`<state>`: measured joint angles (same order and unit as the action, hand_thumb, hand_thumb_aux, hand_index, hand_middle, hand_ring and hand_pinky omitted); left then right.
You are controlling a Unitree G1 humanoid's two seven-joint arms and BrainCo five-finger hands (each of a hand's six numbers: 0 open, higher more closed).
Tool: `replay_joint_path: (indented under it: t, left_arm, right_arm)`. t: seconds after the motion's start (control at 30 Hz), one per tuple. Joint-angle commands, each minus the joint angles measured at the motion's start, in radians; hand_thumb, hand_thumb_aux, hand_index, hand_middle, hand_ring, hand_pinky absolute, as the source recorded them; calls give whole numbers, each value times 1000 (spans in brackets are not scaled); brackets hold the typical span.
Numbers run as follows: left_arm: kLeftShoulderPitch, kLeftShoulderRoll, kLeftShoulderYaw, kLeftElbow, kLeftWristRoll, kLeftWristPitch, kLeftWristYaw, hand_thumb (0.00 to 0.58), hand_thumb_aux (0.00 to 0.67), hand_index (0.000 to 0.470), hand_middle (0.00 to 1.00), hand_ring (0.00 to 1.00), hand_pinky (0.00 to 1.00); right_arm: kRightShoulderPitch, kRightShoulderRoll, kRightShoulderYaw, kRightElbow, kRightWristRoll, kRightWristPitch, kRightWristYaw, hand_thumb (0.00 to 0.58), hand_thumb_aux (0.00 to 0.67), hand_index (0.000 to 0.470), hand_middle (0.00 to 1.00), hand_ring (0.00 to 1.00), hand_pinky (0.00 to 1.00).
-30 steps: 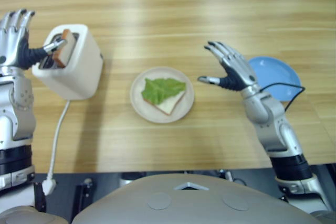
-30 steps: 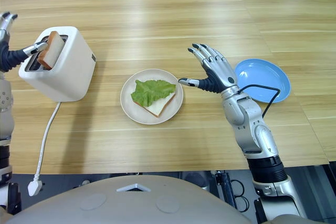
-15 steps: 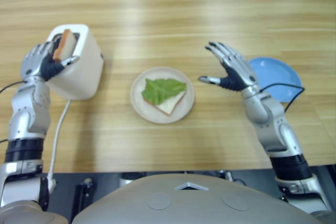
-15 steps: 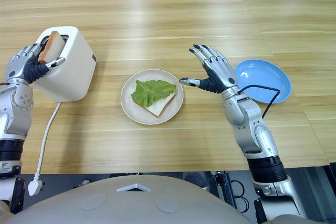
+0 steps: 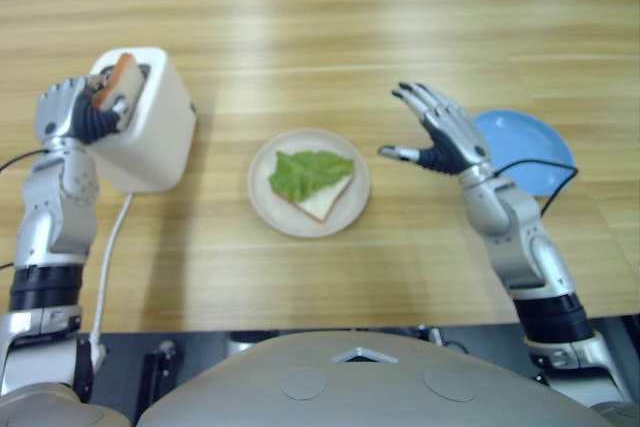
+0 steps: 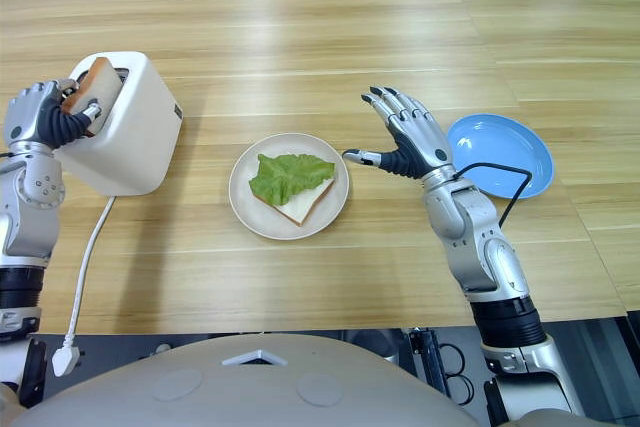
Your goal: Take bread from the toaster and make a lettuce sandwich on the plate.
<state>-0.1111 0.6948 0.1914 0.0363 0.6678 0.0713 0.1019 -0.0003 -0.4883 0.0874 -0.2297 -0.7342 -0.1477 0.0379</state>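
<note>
Far left: your left hand (image 6: 38, 119) sits at the near-left corner of the toaster (image 6: 130, 147), with its fingers curled and pinching the toast slice (image 6: 88, 82). That slice sticks up out of the top slot, tilted a bit to the left, with its lower part inside the toaster. The toaster is white, boxy and upright on the wooden surface (image 6: 300, 37), at the left side. Its white power cord (image 6: 88, 247) runs from the near side toward you, off the near edge of the surface, and the plug (image 6: 62, 358) hangs loose below.

Centre: a round cream plate (image 6: 240, 209) lies flat on the surface, well apart from the toaster. A bread slice (image 6: 308, 205) lies on the plate with a green lettuce leaf (image 6: 285, 174) on top. The leaf covers most of the slice, leaving its near-right corner bare.

Right of the plate: your right hand (image 6: 412, 144) is above the surface, just beside the plate's right rim. It is spread and holds nothing, with fingers pointing far-left and thumb pointing at the plate.

Far right: a blue plate (image 6: 500, 147) lies flat on the surface just right of that hand, nothing on it.
</note>
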Motion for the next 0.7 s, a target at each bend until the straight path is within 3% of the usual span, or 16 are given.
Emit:
replay_joint_path:
  t: [0.03, 0.23, 0.4, 0.57, 0.7]
  left_arm:
    - [12, 11, 39, -86, -13, -45, 51, 580, 670, 460, 1000, 1000, 1000]
    - [28, -9, 138, -291, -66, -174, 140, 580, 670, 460, 1000, 1000, 1000]
    - [11, -52, 185, -435, -269, -256, 71, 580, 670, 460, 1000, 1000, 1000]
    - [-40, -155, 115, -409, -472, -200, -44, 580, 670, 460, 1000, 1000, 1000]
    - [-32, -293, -22, -358, -552, -176, -116, 580, 670, 460, 1000, 1000, 1000]
  right_arm:
    - [3, -1, 14, 16, -4, 0, 2, 0, 0, 0, 0, 0, 0]
    - [2, 1, 13, 20, -3, 3, 0, 0, 0, 0, 0, 0, 0]
    - [-1, 9, 1, 34, 6, 2, -20, 0, 0, 0, 0, 0, 0]
    - [-10, 34, -98, 33, 38, 47, -107, 0, 0, 0, 0, 0, 0]
    - [-12, 44, -181, 23, 78, 59, -167, 0, 0, 0, 0, 0, 0]
